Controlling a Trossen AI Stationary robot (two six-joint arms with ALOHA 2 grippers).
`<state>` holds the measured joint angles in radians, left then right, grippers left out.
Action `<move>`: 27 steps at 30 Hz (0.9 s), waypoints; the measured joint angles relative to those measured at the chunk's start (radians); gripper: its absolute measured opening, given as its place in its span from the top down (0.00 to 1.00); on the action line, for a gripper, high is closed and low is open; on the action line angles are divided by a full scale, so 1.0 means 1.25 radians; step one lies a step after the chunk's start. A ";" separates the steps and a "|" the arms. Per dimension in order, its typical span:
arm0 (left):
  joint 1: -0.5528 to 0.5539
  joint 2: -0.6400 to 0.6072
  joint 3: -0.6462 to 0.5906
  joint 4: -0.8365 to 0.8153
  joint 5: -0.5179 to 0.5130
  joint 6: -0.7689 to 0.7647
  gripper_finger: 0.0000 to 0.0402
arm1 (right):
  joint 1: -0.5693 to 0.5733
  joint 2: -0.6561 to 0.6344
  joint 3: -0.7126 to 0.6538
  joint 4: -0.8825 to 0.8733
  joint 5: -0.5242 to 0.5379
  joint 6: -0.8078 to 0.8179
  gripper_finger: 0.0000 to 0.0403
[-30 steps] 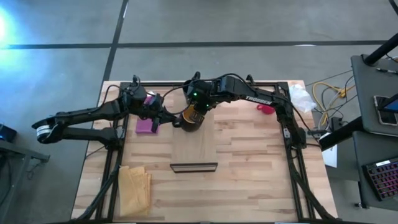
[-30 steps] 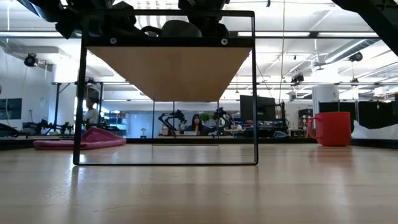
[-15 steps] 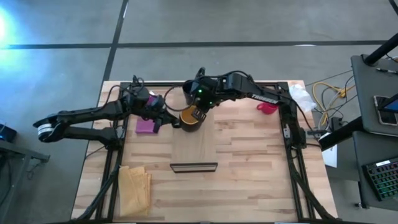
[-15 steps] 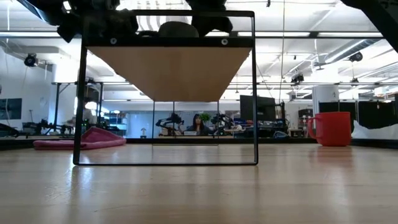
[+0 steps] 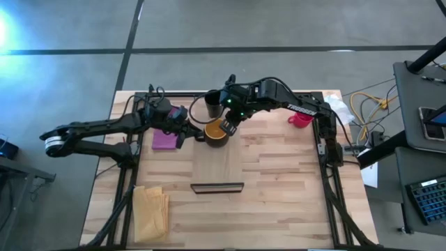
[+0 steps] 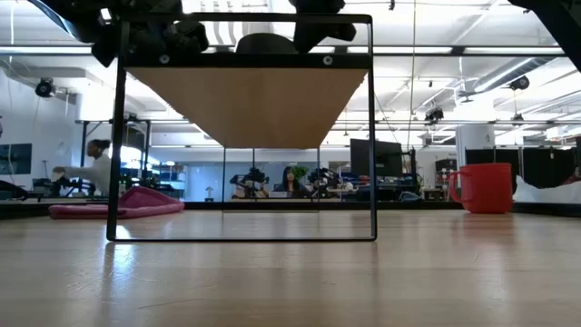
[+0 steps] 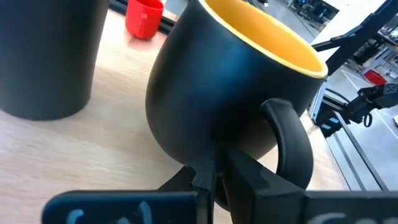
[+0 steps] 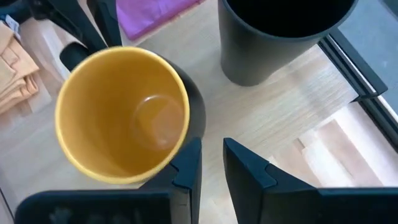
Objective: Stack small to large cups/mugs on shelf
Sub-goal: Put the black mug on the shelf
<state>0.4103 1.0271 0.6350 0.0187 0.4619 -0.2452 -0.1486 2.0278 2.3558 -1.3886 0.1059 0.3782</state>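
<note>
The dark mug with a yellow inside point(image 5: 217, 130) stands upright on the far end of the pale shelf board point(image 5: 217, 164). Its dark handle point(image 7: 291, 140) points toward my left gripper point(image 5: 197, 131), which is shut and level at the mug's left side. My right gripper point(image 5: 228, 124) hovers just right of the mug's rim point(image 8: 180, 134), its fingers a narrow gap apart and holding nothing. The tall black tumbler point(image 5: 214, 104) stands just beyond the mug. The red mug point(image 5: 300, 120) stands on the table at the far right. My left gripper's shut fingertips point(image 7: 204, 169) lie against the mug's dark lower wall point(image 7: 186, 140), right beside the handle's lower end. The fingers come level from the table's left. The mug stands upright with its base on the shelf board.
The shelf's dark wire frame point(image 5: 217, 187) stands at its near end and also shows in the low view point(image 6: 118, 136). A pink cloth point(image 5: 165, 140) lies on the table left of the shelf. A folded yellow cloth point(image 5: 152, 208) lies near the front left corner.
My right gripper has drawn away from above the mug toward the table's far right, so the mug's yellow inside now shows whole. The mug stays standing on the shelf's far end.
</note>
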 joint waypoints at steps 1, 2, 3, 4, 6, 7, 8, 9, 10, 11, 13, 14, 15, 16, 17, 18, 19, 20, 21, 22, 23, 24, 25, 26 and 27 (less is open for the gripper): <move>0.000 0.003 0.000 0.007 0.000 0.000 0.98 | 0.000 0.000 0.000 0.001 0.000 0.005 0.85; 0.000 0.007 0.001 0.009 0.000 0.000 0.98 | 0.000 0.000 0.000 0.001 0.000 0.009 0.85; 0.000 0.010 0.002 0.011 0.000 0.000 0.98 | 0.000 0.000 -0.001 0.001 0.000 0.011 0.85; 0.000 0.012 0.003 0.010 0.000 0.000 0.98 | 0.000 0.001 -0.001 0.001 0.000 0.012 0.85; 0.000 0.011 0.003 0.009 0.000 0.000 0.98 | 0.000 0.001 -0.001 0.001 0.000 0.012 0.85; 0.000 0.008 0.002 0.009 0.000 0.000 0.98 | 0.000 0.001 -0.001 -0.002 0.000 0.012 0.85; 0.000 0.003 0.002 0.005 0.000 0.000 0.98 | 0.000 0.001 -0.001 -0.009 0.000 0.012 0.85; 0.000 -0.003 0.002 -0.006 0.000 0.000 0.98 | 0.000 0.001 -0.001 -0.018 0.000 0.012 0.85; 0.002 -0.011 0.002 -0.021 -0.001 0.001 0.98 | 0.000 0.001 -0.001 -0.025 0.001 0.011 0.85; 0.002 -0.020 0.002 -0.035 -0.007 0.010 0.98 | 0.000 0.001 -0.001 -0.033 0.005 0.011 0.85; 0.002 -0.044 0.002 -0.068 -0.040 0.021 0.98 | 0.000 0.001 -0.001 -0.054 0.023 0.006 0.85; 0.002 -0.054 0.002 -0.075 -0.055 0.024 0.98 | 0.000 0.001 -0.001 -0.063 0.026 0.005 0.85; 0.002 -0.065 0.002 -0.080 -0.066 0.029 0.98 | 0.000 0.001 -0.002 -0.070 0.027 0.005 0.85; 0.002 -0.078 0.001 -0.093 -0.071 0.031 0.98 | 0.000 0.001 -0.003 -0.076 0.027 0.005 0.85; 0.002 -0.090 0.000 -0.103 -0.072 0.032 0.98 | 0.000 0.001 -0.006 -0.078 0.026 0.005 0.85; 0.002 -0.101 0.001 -0.105 -0.074 0.033 0.98 | 0.000 0.001 -0.010 -0.078 0.024 0.005 0.85; 0.002 -0.109 0.002 -0.106 -0.075 0.032 0.98 | 0.000 0.001 -0.013 -0.078 0.019 0.005 0.85; 0.002 -0.116 0.002 -0.107 -0.075 0.029 0.98 | 0.000 0.001 -0.019 -0.077 0.014 0.005 0.85; 0.002 -0.123 0.001 -0.108 -0.077 0.020 0.98 | 0.000 0.001 -0.025 -0.077 0.008 0.005 0.85; 0.002 -0.130 0.000 -0.109 -0.079 0.015 0.98 | 0.000 0.001 -0.033 -0.074 0.001 0.005 0.85; 0.002 -0.135 0.000 -0.109 -0.081 0.014 0.98 | 0.000 0.001 -0.042 -0.070 -0.009 0.005 0.85; 0.002 -0.141 0.000 -0.112 -0.081 0.013 0.98 | 0.000 0.001 -0.052 -0.063 -0.015 0.005 0.85; 0.002 -0.144 0.000 -0.114 -0.081 0.013 0.98 | 0.001 0.001 -0.062 -0.055 -0.020 0.004 0.85; 0.002 -0.146 0.000 -0.112 -0.081 0.012 0.98 | 0.002 0.002 -0.070 -0.046 -0.028 0.004 0.85; 0.002 -0.147 0.000 -0.114 -0.081 0.012 0.98 | 0.002 0.003 -0.077 -0.037 -0.029 0.003 0.85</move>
<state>0.4129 0.8432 0.6350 -0.1235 0.3603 -0.2302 -0.1461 2.0312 2.2599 -1.4351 0.0699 0.3817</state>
